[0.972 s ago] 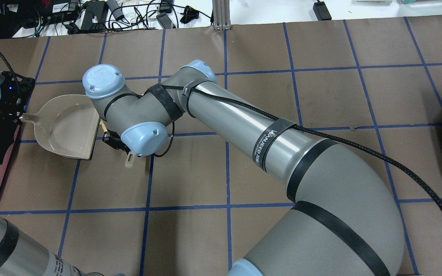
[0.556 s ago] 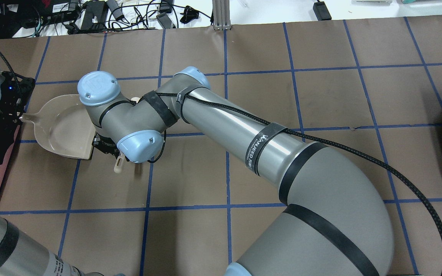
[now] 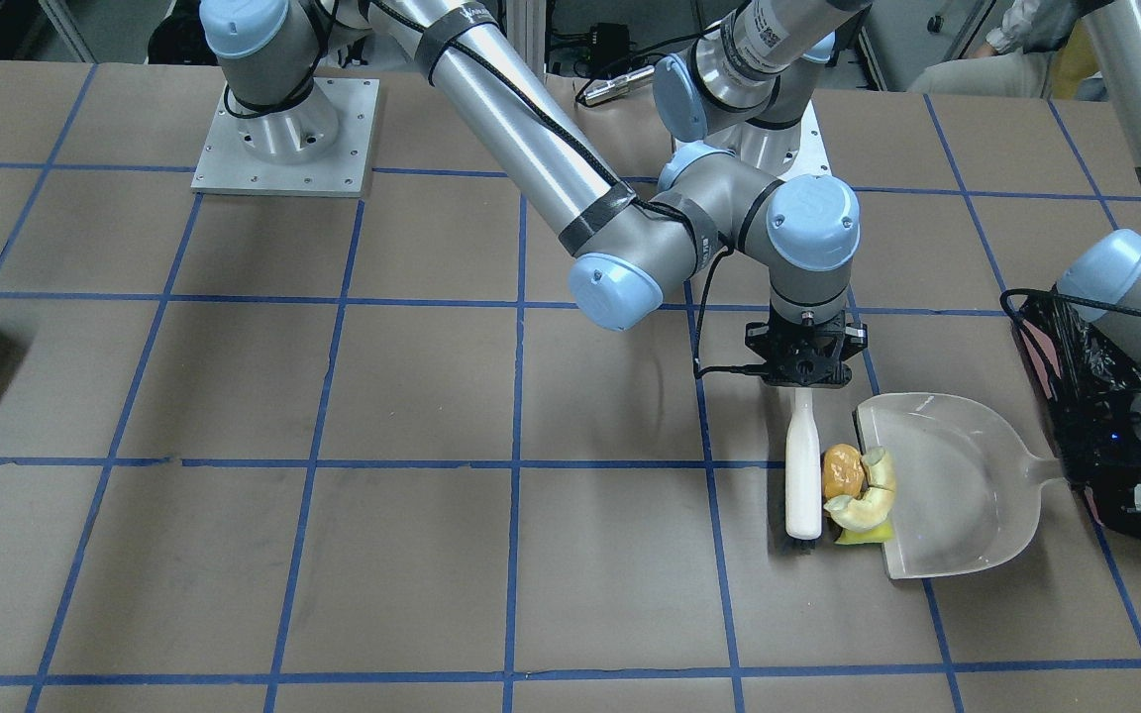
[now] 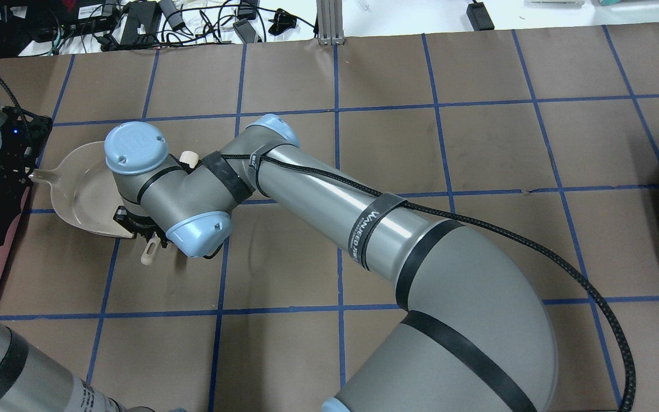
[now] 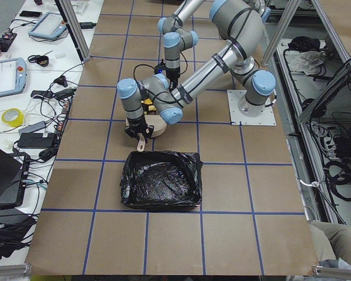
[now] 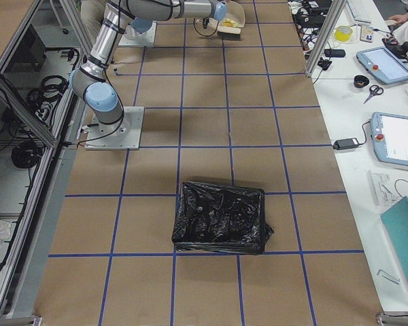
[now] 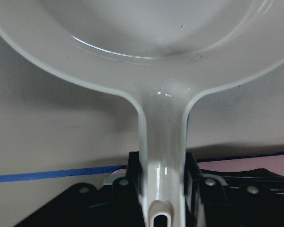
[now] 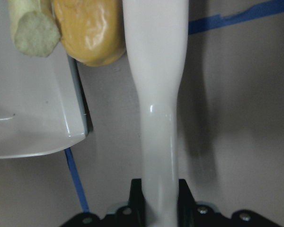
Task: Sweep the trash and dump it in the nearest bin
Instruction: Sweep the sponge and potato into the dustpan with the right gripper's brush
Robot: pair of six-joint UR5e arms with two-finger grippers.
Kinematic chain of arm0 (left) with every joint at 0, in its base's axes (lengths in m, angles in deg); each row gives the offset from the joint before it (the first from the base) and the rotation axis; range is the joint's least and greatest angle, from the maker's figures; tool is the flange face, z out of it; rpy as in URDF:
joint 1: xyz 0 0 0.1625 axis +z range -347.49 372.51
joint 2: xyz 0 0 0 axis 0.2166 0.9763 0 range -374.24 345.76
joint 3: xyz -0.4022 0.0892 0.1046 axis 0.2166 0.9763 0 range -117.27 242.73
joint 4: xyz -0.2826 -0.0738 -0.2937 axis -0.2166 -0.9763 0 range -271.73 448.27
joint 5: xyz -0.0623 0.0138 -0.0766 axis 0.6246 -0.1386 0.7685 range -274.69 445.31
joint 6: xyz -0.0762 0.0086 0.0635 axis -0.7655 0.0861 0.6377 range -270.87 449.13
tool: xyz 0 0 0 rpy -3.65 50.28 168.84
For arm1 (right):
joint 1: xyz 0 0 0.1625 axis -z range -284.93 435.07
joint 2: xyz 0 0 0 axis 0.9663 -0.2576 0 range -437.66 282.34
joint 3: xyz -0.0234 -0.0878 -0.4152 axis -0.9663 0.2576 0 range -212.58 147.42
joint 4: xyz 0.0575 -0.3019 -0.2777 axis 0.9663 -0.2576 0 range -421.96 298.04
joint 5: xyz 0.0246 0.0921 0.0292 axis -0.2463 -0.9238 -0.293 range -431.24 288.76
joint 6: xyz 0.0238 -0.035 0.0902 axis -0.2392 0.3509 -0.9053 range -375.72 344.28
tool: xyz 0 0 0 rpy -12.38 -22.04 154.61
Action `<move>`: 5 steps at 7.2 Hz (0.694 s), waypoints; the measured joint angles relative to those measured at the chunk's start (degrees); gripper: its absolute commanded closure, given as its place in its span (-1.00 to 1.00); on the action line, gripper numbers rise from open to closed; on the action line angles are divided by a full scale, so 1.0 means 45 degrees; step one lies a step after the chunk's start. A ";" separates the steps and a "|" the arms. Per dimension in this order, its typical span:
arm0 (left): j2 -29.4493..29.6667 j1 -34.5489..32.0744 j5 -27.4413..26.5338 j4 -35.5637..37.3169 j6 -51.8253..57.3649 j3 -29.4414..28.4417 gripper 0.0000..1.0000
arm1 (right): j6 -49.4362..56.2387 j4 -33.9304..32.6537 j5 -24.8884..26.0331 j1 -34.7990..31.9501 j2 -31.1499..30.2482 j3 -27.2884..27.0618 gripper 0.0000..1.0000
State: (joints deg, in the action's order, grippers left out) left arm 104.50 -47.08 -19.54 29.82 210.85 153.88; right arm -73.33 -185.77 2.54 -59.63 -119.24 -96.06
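Lower right of the front-facing view is where it's happening. The right gripper (image 3: 805, 386) is clamped on the white handle of the brush (image 3: 803, 475). The brush runs down the frame from the gripper, dark bristles at its lower end.

Squeezed between the brush and the dustpan (image 3: 967, 475) sits the trash. The orange lump (image 3: 841, 470) is right against the brush. The croissant piece (image 3: 870, 500) curls over the pan's open lip. The yellow-green wedge (image 3: 866, 537) pokes out just below them, at the lip's edge. The right wrist camera backs that up: at the top of its frame the orange lump touches the brush handle, with the pan's edge just beside it.

Over to the left gripper (image 7: 163, 182), low centre in the left wrist view: its fingers (image 7: 132, 172) are closed on the dustpan's handle, one on each side.

The bin (image 3: 1061, 381), with its crinkled black bag and pink side, stands at the right edge of the front-facing view, just behind the pan's handle.
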 measured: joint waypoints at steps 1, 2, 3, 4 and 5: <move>0.0000 0.0000 0.0000 0.0000 -0.0010 0.0000 1.00 | -0.0169 -0.0075 -0.0149 -0.0095 0.0187 0.0393 1.00; -0.0003 0.0000 0.0000 0.0000 -0.0019 0.0000 1.00 | -0.0303 -0.0149 -0.0223 -0.0278 0.0384 0.0770 1.00; -0.0011 0.0000 0.0000 0.0000 -0.0029 0.0000 1.00 | -0.0534 -0.0403 -0.0298 -0.0500 0.0600 0.1068 1.00; -0.0013 0.0000 0.0000 0.0000 -0.0039 0.0000 1.00 | -0.0778 -0.0800 -0.0423 -0.0674 0.0823 0.1281 1.00; -0.0011 0.0000 0.0000 0.0000 -0.0049 0.0000 1.00 | -0.0968 -0.1070 -0.0532 -0.0837 0.1024 0.1508 1.00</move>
State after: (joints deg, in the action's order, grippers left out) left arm 104.45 -47.08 -19.54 29.82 210.63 153.88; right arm -77.69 -190.59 0.14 -63.40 -114.63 -89.28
